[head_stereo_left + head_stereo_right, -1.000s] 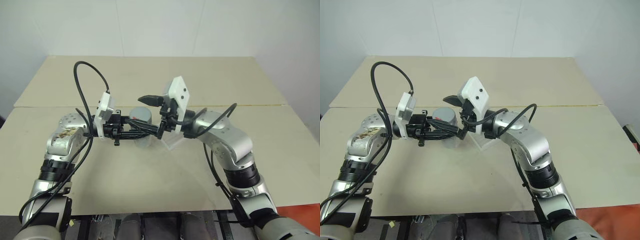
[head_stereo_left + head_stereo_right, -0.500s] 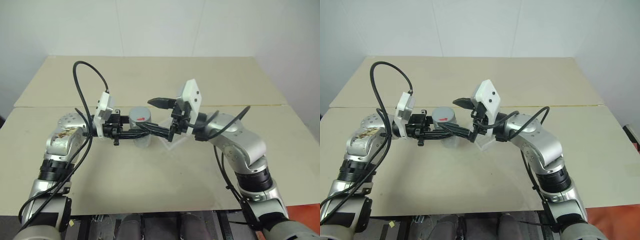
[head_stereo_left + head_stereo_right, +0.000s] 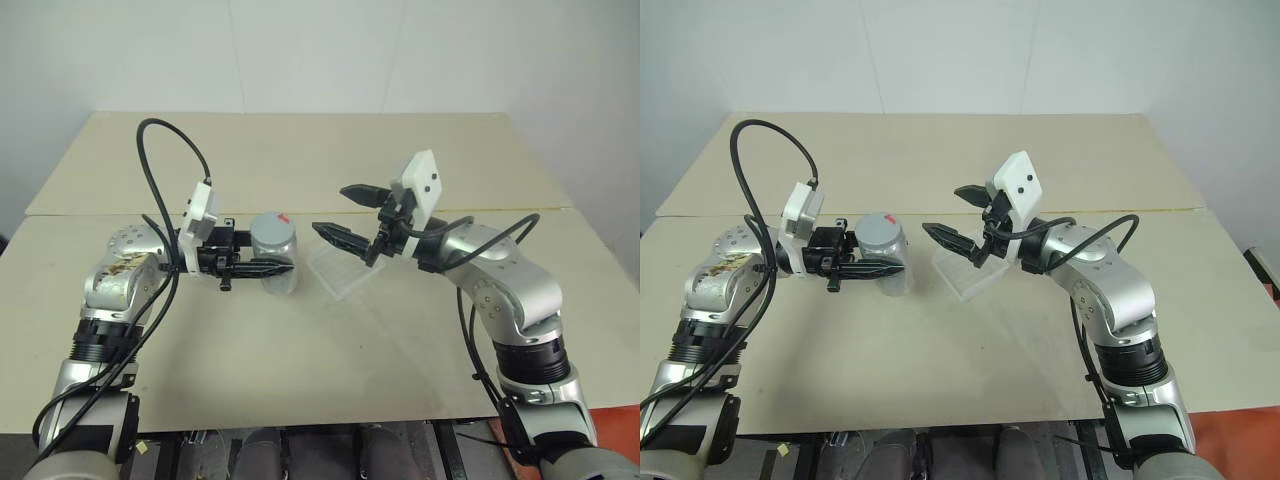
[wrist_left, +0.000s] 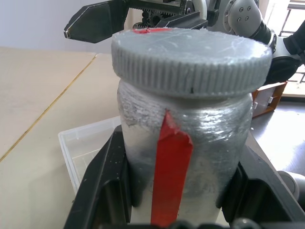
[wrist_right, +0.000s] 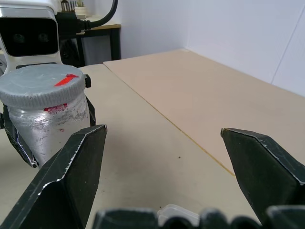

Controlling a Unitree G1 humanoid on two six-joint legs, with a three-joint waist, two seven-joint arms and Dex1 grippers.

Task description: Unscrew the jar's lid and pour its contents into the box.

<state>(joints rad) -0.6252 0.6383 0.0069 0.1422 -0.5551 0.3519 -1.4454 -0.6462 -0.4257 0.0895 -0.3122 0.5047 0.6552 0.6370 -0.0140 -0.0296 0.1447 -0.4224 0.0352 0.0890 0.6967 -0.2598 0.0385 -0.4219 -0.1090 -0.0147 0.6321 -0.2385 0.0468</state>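
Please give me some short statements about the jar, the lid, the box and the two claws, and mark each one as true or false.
1. The left claw is shut on the jar. True.
2. The lid is off the jar. False: it sits on the jar.
3. The right claw is open and holds nothing. True.
4. The right claw grips the lid. False: it is apart from the jar, over the box.
5. The box lies to the robot's left of the jar. False: it lies to the right.
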